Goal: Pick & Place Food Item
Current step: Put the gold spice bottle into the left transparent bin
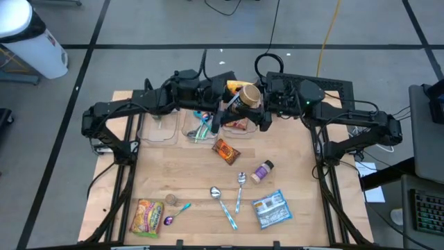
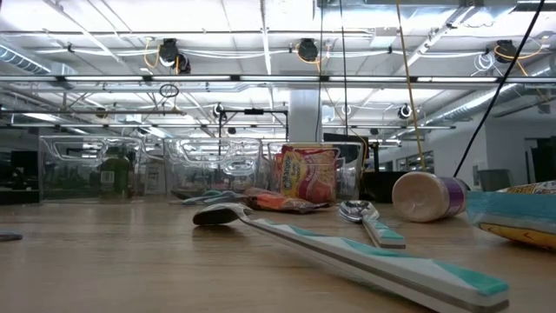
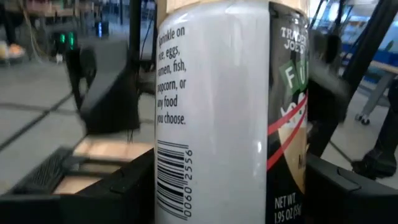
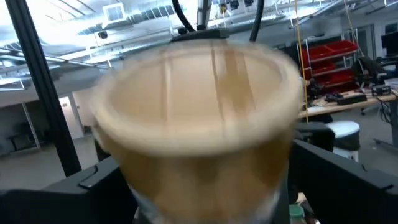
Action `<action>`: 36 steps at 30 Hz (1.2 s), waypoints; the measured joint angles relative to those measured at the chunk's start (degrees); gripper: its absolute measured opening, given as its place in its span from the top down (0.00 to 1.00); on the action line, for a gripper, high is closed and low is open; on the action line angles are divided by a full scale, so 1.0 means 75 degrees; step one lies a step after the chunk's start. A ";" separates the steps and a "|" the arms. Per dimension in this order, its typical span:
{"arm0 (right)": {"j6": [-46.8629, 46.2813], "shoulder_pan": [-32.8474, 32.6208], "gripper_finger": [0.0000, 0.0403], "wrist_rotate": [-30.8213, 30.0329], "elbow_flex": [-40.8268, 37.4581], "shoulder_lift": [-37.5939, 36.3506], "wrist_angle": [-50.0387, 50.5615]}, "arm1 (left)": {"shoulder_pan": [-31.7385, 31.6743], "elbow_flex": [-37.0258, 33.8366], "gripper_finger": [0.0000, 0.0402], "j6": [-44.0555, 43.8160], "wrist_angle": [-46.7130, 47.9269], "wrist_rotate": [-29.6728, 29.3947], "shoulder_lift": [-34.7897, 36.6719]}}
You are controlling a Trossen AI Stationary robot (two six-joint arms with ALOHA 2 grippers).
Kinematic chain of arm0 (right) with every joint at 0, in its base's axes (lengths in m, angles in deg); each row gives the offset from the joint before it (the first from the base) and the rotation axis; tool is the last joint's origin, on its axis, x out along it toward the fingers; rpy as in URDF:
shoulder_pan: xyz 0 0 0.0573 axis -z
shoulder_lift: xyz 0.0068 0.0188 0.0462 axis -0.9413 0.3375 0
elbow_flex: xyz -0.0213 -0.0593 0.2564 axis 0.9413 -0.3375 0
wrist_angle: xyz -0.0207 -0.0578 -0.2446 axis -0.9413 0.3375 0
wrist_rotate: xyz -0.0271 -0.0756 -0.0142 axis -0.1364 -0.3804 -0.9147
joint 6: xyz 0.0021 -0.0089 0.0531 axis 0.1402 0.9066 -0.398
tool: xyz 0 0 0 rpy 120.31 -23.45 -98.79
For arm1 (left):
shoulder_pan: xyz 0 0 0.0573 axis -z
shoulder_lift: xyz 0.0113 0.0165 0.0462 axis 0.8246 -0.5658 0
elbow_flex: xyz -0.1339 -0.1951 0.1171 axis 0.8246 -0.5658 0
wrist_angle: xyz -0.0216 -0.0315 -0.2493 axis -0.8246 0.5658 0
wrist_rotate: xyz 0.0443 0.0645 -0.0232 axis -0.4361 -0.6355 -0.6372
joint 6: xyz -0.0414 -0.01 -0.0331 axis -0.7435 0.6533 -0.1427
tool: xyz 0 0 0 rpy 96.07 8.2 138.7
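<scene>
**Jar mid-air between both grippers, back of table**

Open lab floor with ceiling lights and hanging cables; a wooden table [image 1: 291,160] sits in the middle, with clutter spread across it.

Nearest the front edge: a yellow snack bag [image 1: 148,216], a blue-white packet [image 1: 271,209], and two spoons [image 1: 241,191] with teal-striped handles lying flat. The low view puts one spoon right at the lens. Further in lie a small purple-labelled jar on its side [image 1: 263,171] and an orange candy wrapper [image 1: 225,150]. None of these are touched.

Along the back edge stand clear bins [image 1: 161,128]. One holds teal utensils and another a red-yellow pouch [image 2: 307,171], so the bins look like the drop targets.

Above the bins, both arms meet over the table's centre rear. The task item, a white-labelled seasoning jar [image 3: 230,112] with a tan lid [image 1: 250,96], hangs in the air between them, tipped so the lid faces the right arm.

The left gripper [image 3: 230,186] is pinching the jar body, with a finger on each side of the label and the barcode facing its camera. The right gripper [image 4: 199,180] has its fingers spread to either side of the lid, which fills its camera. I can't see them pressing on it.

It looks like a handover, or a release just made. The left arm carries the weight, so the jar is staying up. Judging from this, the placing step is not yet done.

Risk: the glossy round jar could slip if the left pinch loosens.
</scene>
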 joint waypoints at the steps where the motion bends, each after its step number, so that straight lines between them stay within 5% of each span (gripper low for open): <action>1: -0.0003 -0.0002 0.09 0.0003 -0.0001 0.0006 -0.0057 | 0.0011 0.0002 0.31 0.0004 -0.0230 0.0003 -0.0050; 20: -0.0118 -0.0090 0.11 -0.0077 -0.0365 -0.0001 -0.1514 | -0.0058 -0.0003 0.31 -0.0176 -0.1432 -0.0306 -0.0349; 36: -0.0177 -0.0090 0.32 -0.0228 -0.0839 -0.0013 -0.1997 | -0.0054 -0.0003 0.31 -0.0310 -0.1397 -0.0456 -0.0349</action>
